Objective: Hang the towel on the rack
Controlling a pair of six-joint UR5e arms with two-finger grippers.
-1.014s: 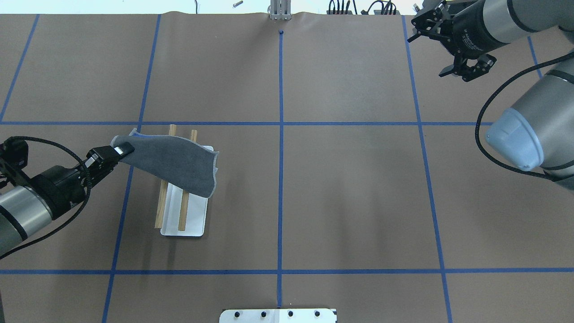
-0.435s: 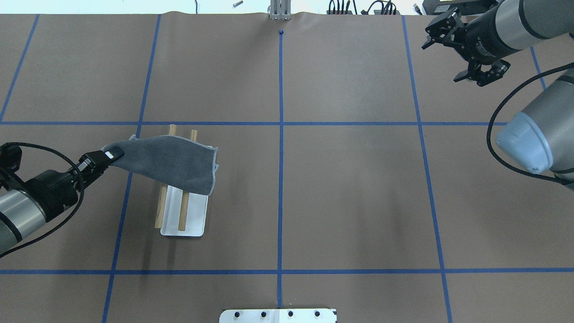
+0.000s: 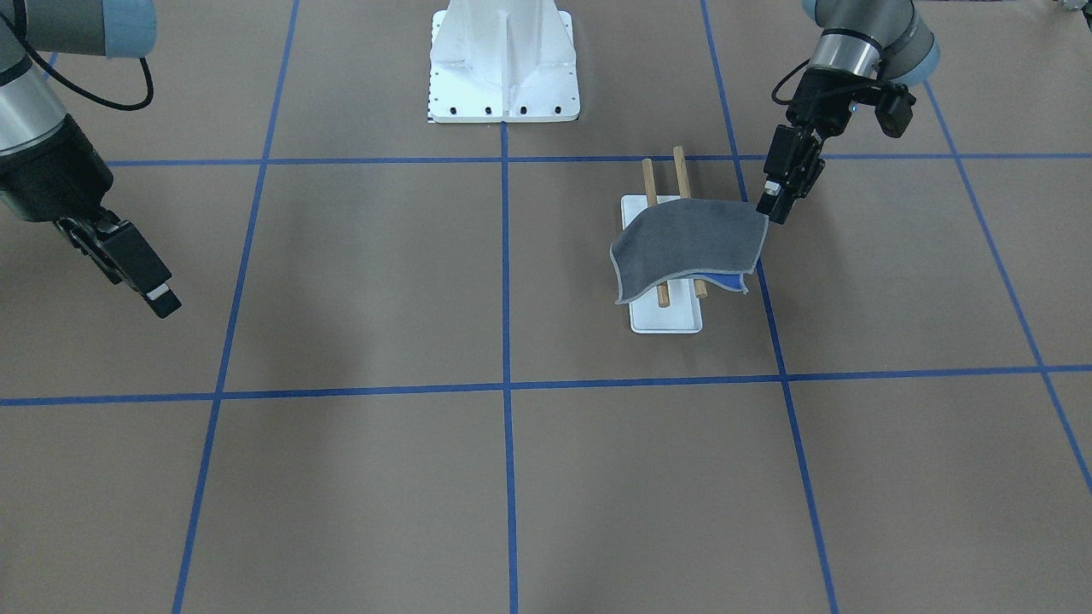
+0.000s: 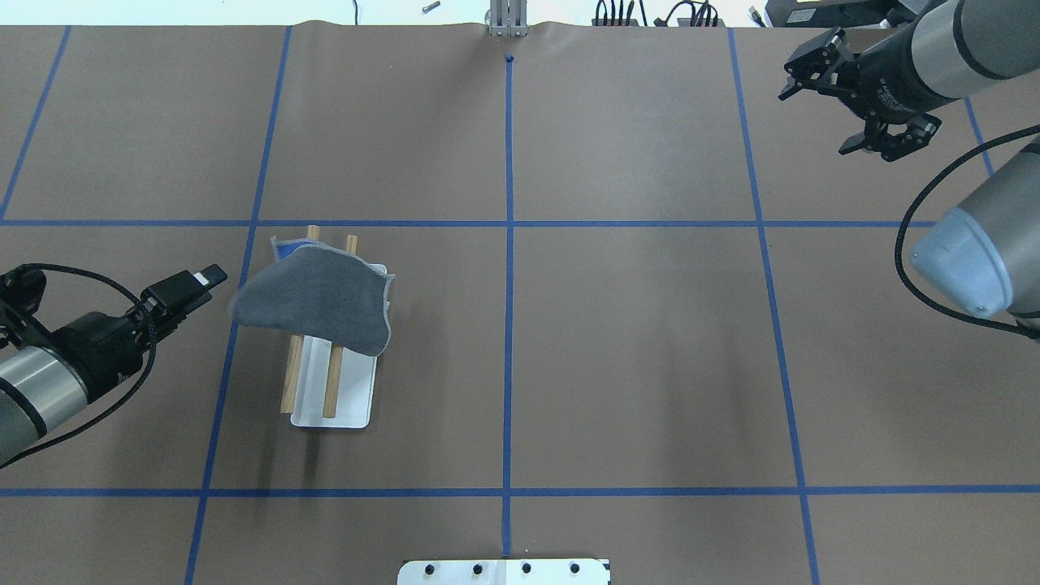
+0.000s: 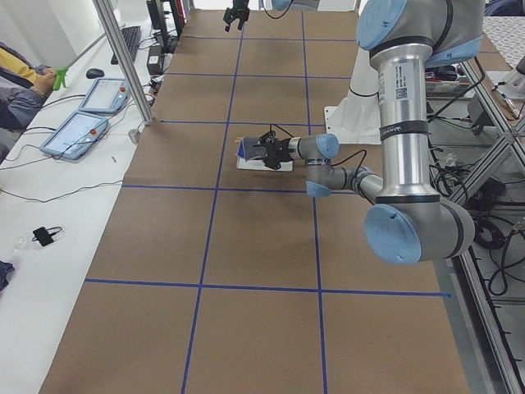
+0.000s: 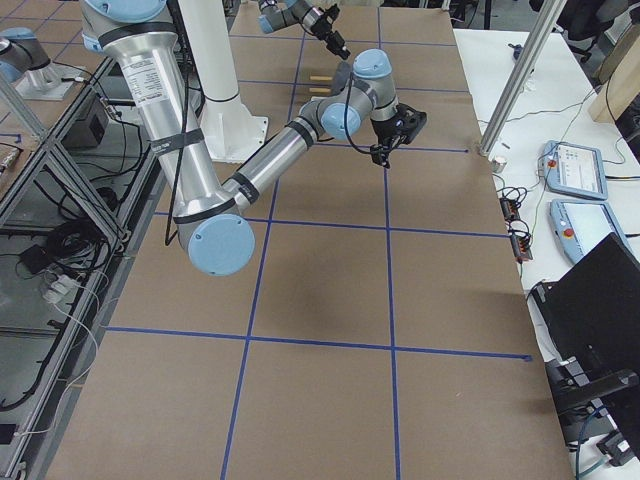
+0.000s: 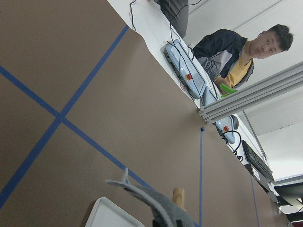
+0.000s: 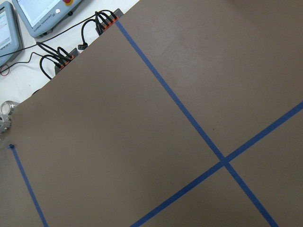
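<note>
The dark-grey towel [image 4: 317, 301] lies draped over the far half of the rack's two wooden dowels [image 4: 331, 382], with the white base plate [image 4: 349, 398] under them. Its blue underside shows at one corner. In the front-facing view the towel [image 3: 687, 243] sags over both dowels [image 3: 648, 175]. My left gripper [image 4: 203, 286] is partly open and still opening, just left of the towel and close to it; it also shows in the front-facing view [image 3: 775, 205]. The left wrist view shows the towel's edge [image 7: 151, 201] and a dowel end [image 7: 178, 196]. My right gripper [image 4: 825, 110] is open and empty, far off at the back right.
The large white bolted pedestal [image 3: 503, 68] stands at the robot's side of the table. Blue tape lines [image 4: 509, 284] divide the brown table cover. Operators' tablets [image 5: 82, 131] and cables lie on the white bench past the far edge.
My left gripper has let go of the towel's corner and drawn back to the left. The freed corner is still falling toward the rack. My right arm has moved further right.
</note>
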